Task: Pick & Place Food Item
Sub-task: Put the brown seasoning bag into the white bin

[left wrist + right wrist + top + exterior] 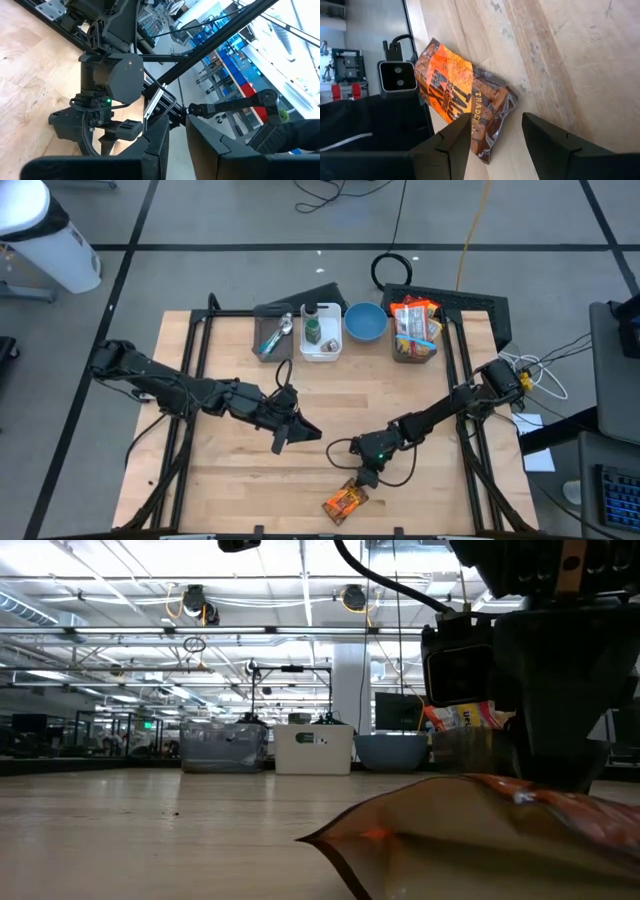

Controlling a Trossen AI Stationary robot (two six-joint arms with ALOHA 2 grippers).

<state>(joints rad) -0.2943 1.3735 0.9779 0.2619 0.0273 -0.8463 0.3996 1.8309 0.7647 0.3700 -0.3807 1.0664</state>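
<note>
Three bins (321,338) stand well beyond right fingers (495,135), apart over snack bag (465,97).

A blue bowl (366,321) sits at the far edge of the wooden worktop (240,470). Just beside it stands a white bin (320,346) holding a dark bottle (311,328), and next to that a clear bin (273,337) with utensils (279,333). Black cables (395,268) lie on the grey floor (200,270) beyond.

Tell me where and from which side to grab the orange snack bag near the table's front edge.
Grip the orange snack bag at its crinkled dark end, coming down at a slant from above. It lies flat on the table, so only a raised crease offers purchase. The right tool hangs open just over that end.
</note>
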